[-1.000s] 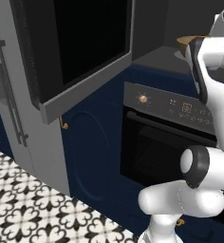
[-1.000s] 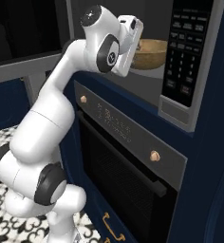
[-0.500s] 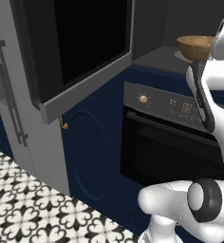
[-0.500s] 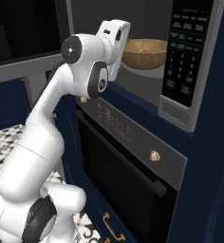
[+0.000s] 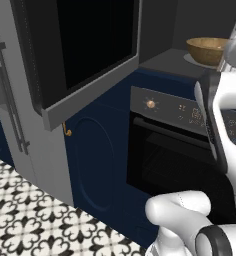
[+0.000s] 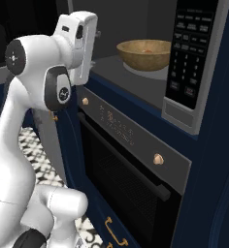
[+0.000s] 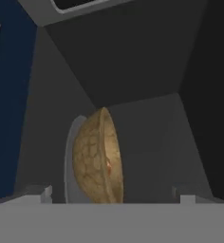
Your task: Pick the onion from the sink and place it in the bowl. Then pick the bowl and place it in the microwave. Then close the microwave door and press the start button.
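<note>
The light-brown wooden bowl (image 5: pixel 207 49) (image 6: pixel 144 53) stands on the floor of the open microwave (image 6: pixel 109 64). An orange spot of the onion (image 6: pixel 146 50) (image 7: pixel 108 166) shows inside it. My gripper (image 6: pixel 94 36) (image 7: pixel 114 194) hangs in front of the cavity, a little back from the bowl (image 7: pixel 95 156). It is open, its fingertips (image 7: pixel 43 191) wide apart with nothing between them. The microwave door (image 5: pixel 90 50) is swung wide open to the left. The sink is out of view.
The microwave's button panel (image 6: pixel 187 53) sits right of the cavity. Below it is a black oven (image 5: pixel 180 150) (image 6: pixel 131 160) with brass knobs and a bar handle. A tall grey fridge door (image 5: pixel 10 100) stands left, above patterned floor tiles (image 5: pixel 25 225).
The jaws have opened and let go of the bowl, which stays in the microwave. The hand has drawn back out of the cavity.
</note>
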{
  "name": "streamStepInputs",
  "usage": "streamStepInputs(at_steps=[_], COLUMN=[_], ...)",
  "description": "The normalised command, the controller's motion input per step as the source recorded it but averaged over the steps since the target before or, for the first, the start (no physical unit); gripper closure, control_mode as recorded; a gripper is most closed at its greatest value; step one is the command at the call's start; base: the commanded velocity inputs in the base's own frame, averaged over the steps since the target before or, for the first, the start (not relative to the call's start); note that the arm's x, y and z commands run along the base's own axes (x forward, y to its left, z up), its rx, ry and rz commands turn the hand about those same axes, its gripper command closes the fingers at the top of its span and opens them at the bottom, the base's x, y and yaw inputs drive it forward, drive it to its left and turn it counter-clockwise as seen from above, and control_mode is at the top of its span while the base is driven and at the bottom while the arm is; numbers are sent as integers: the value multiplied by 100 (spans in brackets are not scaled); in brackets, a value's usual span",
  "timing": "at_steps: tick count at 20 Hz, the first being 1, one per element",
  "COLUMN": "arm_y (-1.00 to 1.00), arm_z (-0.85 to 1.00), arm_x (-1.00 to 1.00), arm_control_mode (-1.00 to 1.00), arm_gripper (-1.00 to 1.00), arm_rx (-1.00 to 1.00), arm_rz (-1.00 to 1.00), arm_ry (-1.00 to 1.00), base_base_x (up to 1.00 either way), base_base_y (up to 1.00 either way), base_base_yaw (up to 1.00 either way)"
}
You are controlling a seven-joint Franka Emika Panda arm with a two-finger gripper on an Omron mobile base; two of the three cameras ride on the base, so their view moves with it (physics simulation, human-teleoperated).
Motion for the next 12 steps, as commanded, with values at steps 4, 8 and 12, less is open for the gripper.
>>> streamStepInputs(at_steps=[4,8,12], arm_y=[49,65,93], arm_z=[6,-2,-10], arm_x=[-100,-100,-96], arm_control_mode=[-100,-100,-100], arm_gripper=[-100,-100,-100], arm_rx=[0,3,-20], arm_rz=[0,-3,0], arm_ry=[4,0,0], base_base_x=[0,0,0], base_base_y=[0,0,0], base_base_yaw=[0,0,0])
